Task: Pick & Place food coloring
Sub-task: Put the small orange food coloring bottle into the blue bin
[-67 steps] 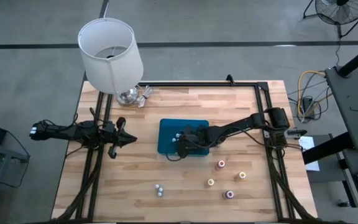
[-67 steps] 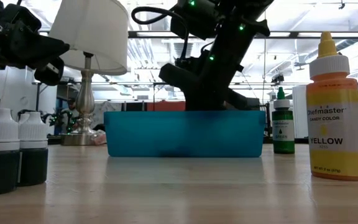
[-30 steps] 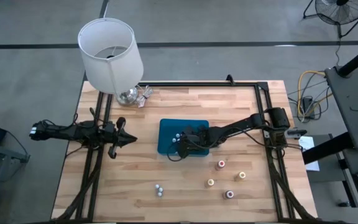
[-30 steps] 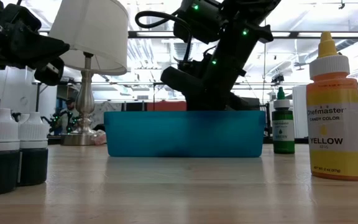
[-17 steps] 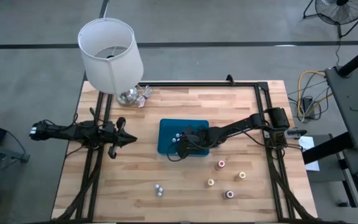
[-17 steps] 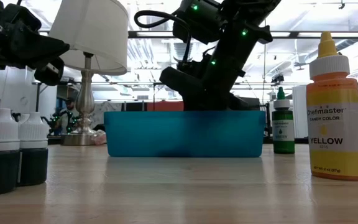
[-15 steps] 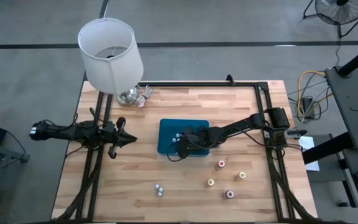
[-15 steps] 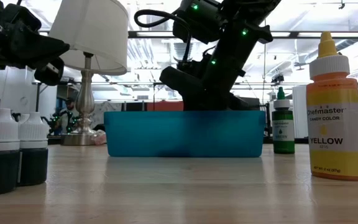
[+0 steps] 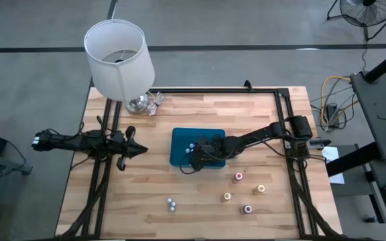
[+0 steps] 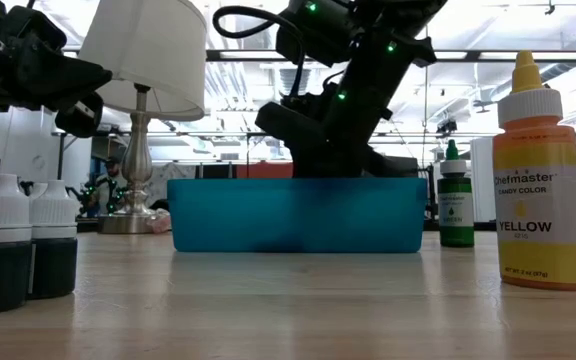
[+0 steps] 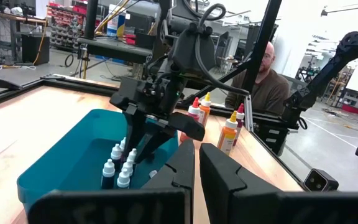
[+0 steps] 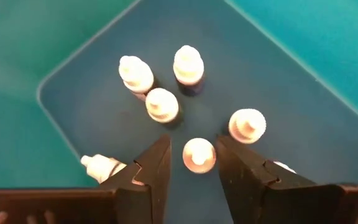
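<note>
Inside the blue tray (image 9: 179, 144), the right gripper (image 12: 191, 163) stands open around one white-capped bottle (image 12: 199, 154); several sit there already (seven remain on the table (image 9: 200, 114)). The left gripper (image 11: 196, 165) waits, nearly closed.

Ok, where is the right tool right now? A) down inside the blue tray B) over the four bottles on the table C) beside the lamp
A: the right tool hangs inside the blue tray, its fingers open around a white-capped bottle.
</note>
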Available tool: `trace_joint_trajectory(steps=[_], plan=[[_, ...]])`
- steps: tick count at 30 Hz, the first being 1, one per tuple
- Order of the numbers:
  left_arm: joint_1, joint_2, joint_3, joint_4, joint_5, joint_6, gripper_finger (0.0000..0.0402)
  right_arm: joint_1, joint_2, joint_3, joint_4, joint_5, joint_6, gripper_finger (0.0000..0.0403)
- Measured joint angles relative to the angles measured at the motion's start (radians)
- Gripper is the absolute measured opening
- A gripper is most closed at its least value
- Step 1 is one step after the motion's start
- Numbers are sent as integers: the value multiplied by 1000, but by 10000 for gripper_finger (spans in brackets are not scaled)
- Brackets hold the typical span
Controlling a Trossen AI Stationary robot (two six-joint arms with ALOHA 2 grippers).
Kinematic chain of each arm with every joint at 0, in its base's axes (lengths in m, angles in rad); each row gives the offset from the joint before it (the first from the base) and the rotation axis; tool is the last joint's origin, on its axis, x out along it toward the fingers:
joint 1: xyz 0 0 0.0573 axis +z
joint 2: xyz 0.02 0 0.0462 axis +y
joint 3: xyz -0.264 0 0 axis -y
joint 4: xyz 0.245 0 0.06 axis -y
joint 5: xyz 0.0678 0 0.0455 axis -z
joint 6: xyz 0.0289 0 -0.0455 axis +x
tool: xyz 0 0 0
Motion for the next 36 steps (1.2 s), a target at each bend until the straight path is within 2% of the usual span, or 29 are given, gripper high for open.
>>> trace_joint_trajectory(steps=[9, 27, 36], plan=[[0, 0, 0, 0, 0, 0, 0, 0, -31, 0, -67, 1, -19, 123], [0, 0, 0, 0, 0, 0, 0, 25, -107, 27, -58, -7, -71, 133], [0, 0, 0, 0, 0, 0, 0, 61, -163, 102, -61, -154, -200, 132]])
